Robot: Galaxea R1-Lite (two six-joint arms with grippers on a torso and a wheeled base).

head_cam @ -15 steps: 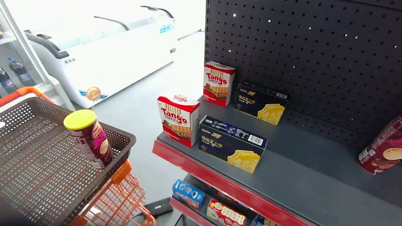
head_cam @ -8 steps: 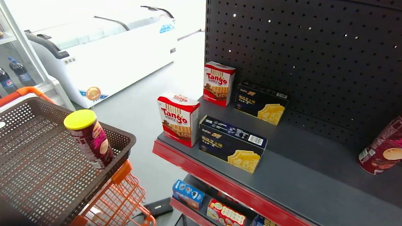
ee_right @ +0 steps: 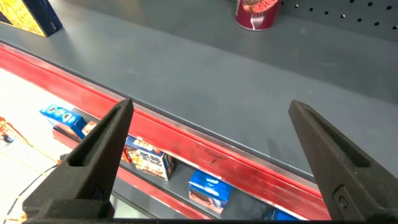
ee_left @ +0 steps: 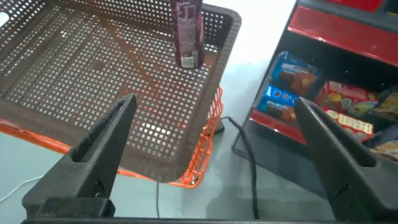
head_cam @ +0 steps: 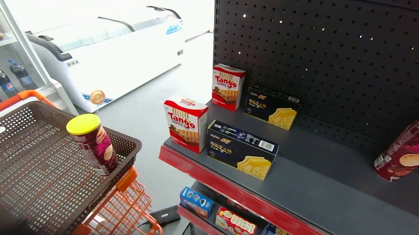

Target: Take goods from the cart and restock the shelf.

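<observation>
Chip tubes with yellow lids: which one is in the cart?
The chip tube standing in the cart's brown basket; the other tube sits on the grey shelf.

Yellow-lidded maroon can [head_cam: 92, 145] upright in cart basket [head_cam: 132, 142], shelf [head_cam: 321, 189] partly stocked

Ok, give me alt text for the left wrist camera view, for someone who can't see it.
The open left pincer hovers over a brown mesh basket on an orange cart, where a maroon chip can stands near a corner. Beside the cart, a red-edged lower shelf holds snack boxes.
</observation>
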